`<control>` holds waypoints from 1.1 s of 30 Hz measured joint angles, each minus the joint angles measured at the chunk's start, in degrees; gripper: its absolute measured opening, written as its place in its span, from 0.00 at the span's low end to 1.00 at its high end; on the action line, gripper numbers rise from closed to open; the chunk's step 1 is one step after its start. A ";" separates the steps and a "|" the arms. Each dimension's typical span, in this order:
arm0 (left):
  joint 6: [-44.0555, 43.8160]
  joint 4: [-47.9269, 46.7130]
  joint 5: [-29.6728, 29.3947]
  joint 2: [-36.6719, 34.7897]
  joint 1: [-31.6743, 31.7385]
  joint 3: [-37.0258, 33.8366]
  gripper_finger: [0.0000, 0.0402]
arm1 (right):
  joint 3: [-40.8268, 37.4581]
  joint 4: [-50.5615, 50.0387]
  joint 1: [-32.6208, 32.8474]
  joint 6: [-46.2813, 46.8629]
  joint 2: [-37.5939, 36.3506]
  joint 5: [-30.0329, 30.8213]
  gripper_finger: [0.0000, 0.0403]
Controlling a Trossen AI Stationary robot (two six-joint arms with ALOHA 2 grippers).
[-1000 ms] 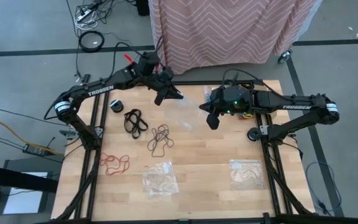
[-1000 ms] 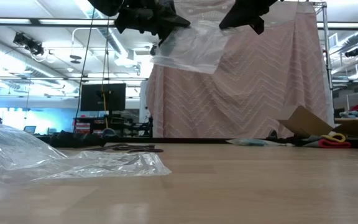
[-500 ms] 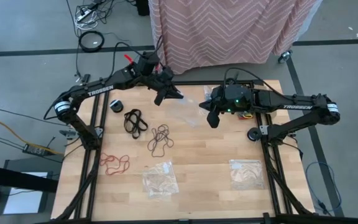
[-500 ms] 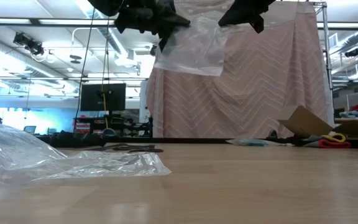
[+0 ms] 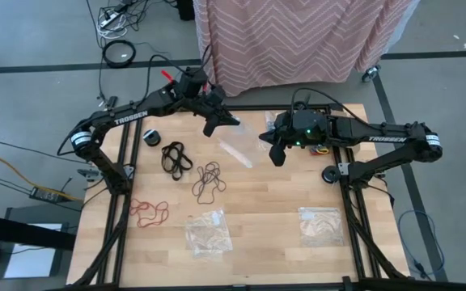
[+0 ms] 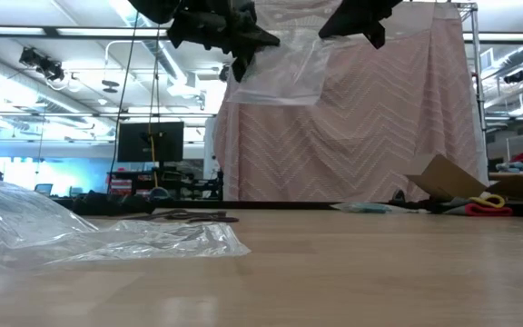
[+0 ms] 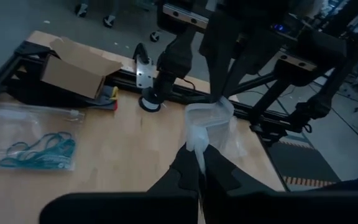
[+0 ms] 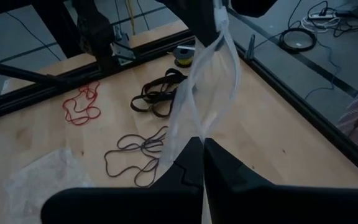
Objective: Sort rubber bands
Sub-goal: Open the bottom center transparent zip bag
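- Clear plastic bag (image 5: 239, 148) is hanging stretched above the table's far middle, the left gripper (image 5: 226, 120) and right gripper (image 5: 267, 138) each pinching one end with fingers pressed together.
- Four rubber band clusters are lying loose: black (image 5: 175, 157), dark brown (image 5: 207, 180), red (image 5: 148, 212), and teal (image 7: 40, 151), the last inside its own bag.
- Two more crinkly bags (image 5: 208, 233) (image 5: 320, 225) are resting near the front edge.

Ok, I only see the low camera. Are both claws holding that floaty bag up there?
Observer: Yes. The left claw is shut on one end of the clear bag, and the right claw on the other.
Operator: Where are the red ones?
Observer: The red rubber bands lie loose near the left edge of the table.
Operator: Any blue ones?
Observer: The teal rubber bands lie inside a second bag.
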 joint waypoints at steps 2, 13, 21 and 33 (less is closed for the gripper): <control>0.33 0.00 -0.80 0.00 0.00 0.00 0.00 | 0.00 0.04 0.00 0.00 0.00 0.00 0.00; 1.09 0.13 -0.90 0.00 -0.34 0.00 0.00 | 0.00 4.34 -0.37 -2.80 0.02 -7.72 0.10; 1.25 0.42 -0.41 0.00 -2.15 0.00 0.00 | 0.00 6.57 -5.07 -2.84 0.07 -8.06 0.16; 1.12 1.54 -0.43 0.00 -2.40 0.00 0.00 | 0.00 3.63 -8.30 -2.45 1.17 -15.60 0.01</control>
